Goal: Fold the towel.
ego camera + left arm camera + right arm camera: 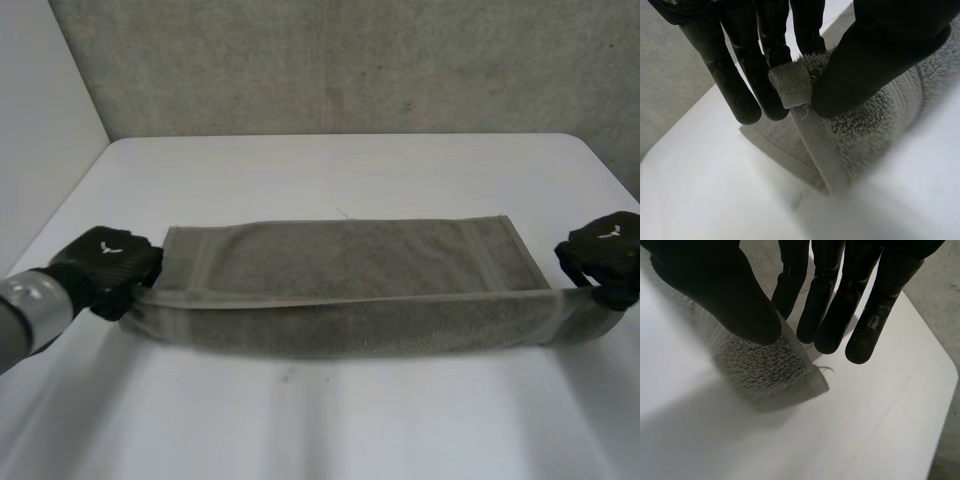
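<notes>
A grey towel (pixel 340 285) lies stretched wide across the white table (pixel 340 170), its near long edge lifted and pulled taut between my two hands. My left hand (pixel 108 262) is at the towel's left end; in the left wrist view its thumb (pixel 875 60) pinches the rolled corner of the towel (pixel 792 82) against the fingers (pixel 767 65). My right hand (pixel 605 255) is at the right end; in the right wrist view its thumb (pixel 725 295) presses the towel corner (pixel 775 367) against the fingers (pixel 827 305). The far half of the towel rests flat on the table.
A grey wall (pixel 350 60) stands behind the table's far edge. The table's rounded right corner (pixel 952 372) is close to my right hand. Bare tabletop lies in front of the towel (pixel 320 420) and behind it.
</notes>
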Robot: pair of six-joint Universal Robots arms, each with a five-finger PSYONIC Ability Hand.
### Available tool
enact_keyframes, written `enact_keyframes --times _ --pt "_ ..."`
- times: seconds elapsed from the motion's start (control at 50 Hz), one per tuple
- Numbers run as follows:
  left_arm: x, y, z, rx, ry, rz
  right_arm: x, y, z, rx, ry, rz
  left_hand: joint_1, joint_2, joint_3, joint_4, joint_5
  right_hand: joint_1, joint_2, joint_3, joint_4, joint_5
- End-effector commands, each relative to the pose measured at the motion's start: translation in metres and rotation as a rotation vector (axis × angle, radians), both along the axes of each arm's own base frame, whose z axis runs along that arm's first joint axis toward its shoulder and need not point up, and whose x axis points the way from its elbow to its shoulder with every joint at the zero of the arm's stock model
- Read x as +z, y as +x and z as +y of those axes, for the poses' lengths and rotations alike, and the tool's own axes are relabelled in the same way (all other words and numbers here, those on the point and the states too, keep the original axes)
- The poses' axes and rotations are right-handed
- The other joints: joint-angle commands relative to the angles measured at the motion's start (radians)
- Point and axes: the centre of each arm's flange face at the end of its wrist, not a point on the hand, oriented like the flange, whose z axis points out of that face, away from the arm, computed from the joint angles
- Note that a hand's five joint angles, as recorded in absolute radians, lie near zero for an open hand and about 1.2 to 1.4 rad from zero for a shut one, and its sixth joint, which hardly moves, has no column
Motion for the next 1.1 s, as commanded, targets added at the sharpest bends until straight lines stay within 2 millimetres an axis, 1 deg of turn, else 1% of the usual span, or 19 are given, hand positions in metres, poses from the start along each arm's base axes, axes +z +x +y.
enact_keyframes --times 0.02,0.04,0.2,0.22,0.32,0.58,0.66,0.68,0.7,0.72,0.74,0.8,0.84,0.88,0.94,0.98,1.0,1.04,1.1 --pt "-0.025 -0.016 -0.047 -0.009 -0.035 -0.015 -0.031 0.03 -0.04 0.002 -0.027 -0.06 0.235 0.181 0.186 0.179 0.205 0.434 0.224 0.21 0.203 0.228" --pt "-0.029 -0.016 -0.059 0.012 -0.045 -0.024 -0.036 0.037 -0.048 -0.001 -0.042 -0.058 0.235 0.181 0.186 0.179 0.205 0.434 0.224 0.21 0.203 0.228" --pt "-0.049 -0.036 -0.1 0.028 -0.1 -0.049 -0.053 0.063 -0.093 -0.016 -0.232 -0.069 0.235 0.181 0.186 0.179 0.205 0.434 0.224 0.21 0.203 0.228" --pt "-0.049 -0.036 -0.1 0.028 -0.1 -0.049 -0.053 0.063 -0.094 -0.016 -0.232 -0.069 0.235 0.181 0.186 0.179 0.205 0.434 0.224 0.21 0.203 0.228" --pt "-0.051 -0.045 -0.13 0.037 -0.237 -0.031 -0.06 0.068 -0.129 -0.072 -0.407 -0.055 0.235 0.181 0.186 0.179 0.205 0.434 0.224 0.21 0.203 0.228" --pt "-0.058 -0.053 -0.15 0.057 -0.306 -0.028 -0.077 0.082 -0.158 -0.061 -0.51 -0.078 0.235 0.181 0.186 0.179 0.205 0.434 0.224 0.21 0.203 0.228" --pt "-0.064 -0.055 -0.152 0.054 -0.308 -0.028 -0.084 0.087 -0.161 -0.05 -0.51 -0.08 0.235 0.181 0.186 0.179 0.205 0.434 0.224 0.21 0.203 0.228" --pt "-0.066 -0.056 -0.153 0.053 -0.316 -0.03 -0.088 0.088 -0.161 -0.047 -0.505 -0.078 -0.229 -0.284 -0.279 -0.286 -0.26 0.206 -0.004 -0.018 -0.026 -0.001" --pt "-0.067 -0.056 -0.153 0.053 -0.316 -0.03 -0.09 0.09 -0.161 -0.047 -0.507 -0.076 -0.234 -0.288 -0.284 -0.291 -0.265 -0.787 -0.997 -1.012 -1.019 -0.994" --pt "-0.068 -0.058 -0.152 0.052 -0.324 -0.032 -0.09 0.09 -0.161 -0.047 -0.507 -0.076 -0.894 -0.948 -0.944 -0.95 -0.925 -0.787 -0.997 -1.012 -1.019 -0.994" --pt "-0.069 -0.061 -0.15 0.046 -0.333 -0.032 -0.09 0.095 -0.159 -0.032 -0.512 -0.072 -0.932 -0.987 -0.982 -0.989 -0.963 -0.787 -0.997 -1.012 -1.019 -0.994" --pt "-0.067 -0.065 -0.144 0.044 -0.355 -0.026 -0.081 0.098 -0.158 -0.03 -0.542 -0.078 -0.986 -1.041 -1.036 -1.043 -1.017 -0.787 -0.997 -1.012 -1.019 -0.994" --pt "-0.061 -0.067 -0.142 0.045 -0.377 -0.022 -0.071 0.098 -0.157 -0.034 -0.556 -0.085 -0.986 -1.041 -1.036 -1.043 -1.017 -0.787 -0.997 -1.012 -1.019 -0.994" --pt "-0.044 -0.066 -0.137 0.055 -0.409 -0.016 -0.048 0.096 -0.148 -0.041 -0.572 -0.118 -0.986 -1.041 -1.036 -1.043 -1.017 -0.787 -0.997 -1.012 -1.019 -0.994" --pt "-0.036 -0.065 -0.133 0.057 -0.417 -0.015 -0.038 0.094 -0.142 -0.052 -0.569 -0.147 -0.986 -1.041 -1.036 -1.043 -1.017 -0.787 -0.997 -1.012 -1.019 -0.994" --pt "-0.026 -0.063 -0.123 0.057 -0.419 -0.009 -0.018 0.089 -0.127 -0.058 -0.547 -0.219 -0.986 -1.041 -1.036 -1.043 -1.017 -0.787 -0.997 -1.012 -1.019 -0.994" --pt "-0.026 -0.063 -0.123 0.057 -0.419 -0.009 -0.018 0.089 -0.127 -0.058 -0.547 -0.219 -0.986 -1.041 -1.036 -1.043 -1.017 -0.787 -0.997 -1.012 -1.019 -0.994" --pt "-0.014 -0.059 -0.111 0.062 -0.424 -0.004 -0.004 0.089 -0.106 -0.022 -0.509 -0.273 -0.986 -1.041 -1.036 -1.043 -1.017 -0.787 -0.997 -1.012 -1.019 -0.994" --pt "-0.009 -0.057 -0.104 0.064 -0.422 -0.002 -0.003 0.09 -0.094 0.014 -0.464 -0.284 -0.986 -1.041 -1.036 -1.043 -1.017 -0.787 -0.997 -1.012 -1.019 -0.994"
